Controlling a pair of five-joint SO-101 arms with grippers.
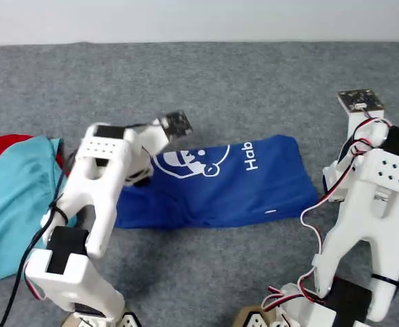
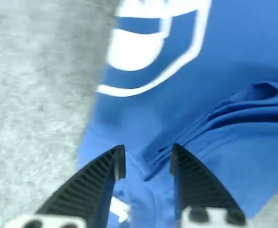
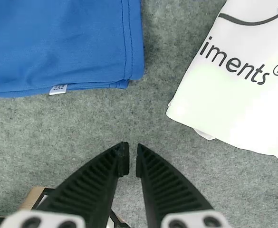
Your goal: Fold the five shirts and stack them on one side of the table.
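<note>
A blue shirt with a white logo lies partly folded across the middle of the grey table. My left gripper hangs just above its wrinkled left end, open, with creased blue cloth under the gap between the fingers. My right gripper is shut on nothing, over bare carpet near the blue shirt's right hem. Next to it lies a folded white shirt with dark lettering. A teal shirt lies over a red one at the table's left edge.
Grey carpet-like table surface stretches bare behind the blue shirt and in front of it between the two arm bases. The right arm stands at the table's right side. A small white label sticks out from the blue hem.
</note>
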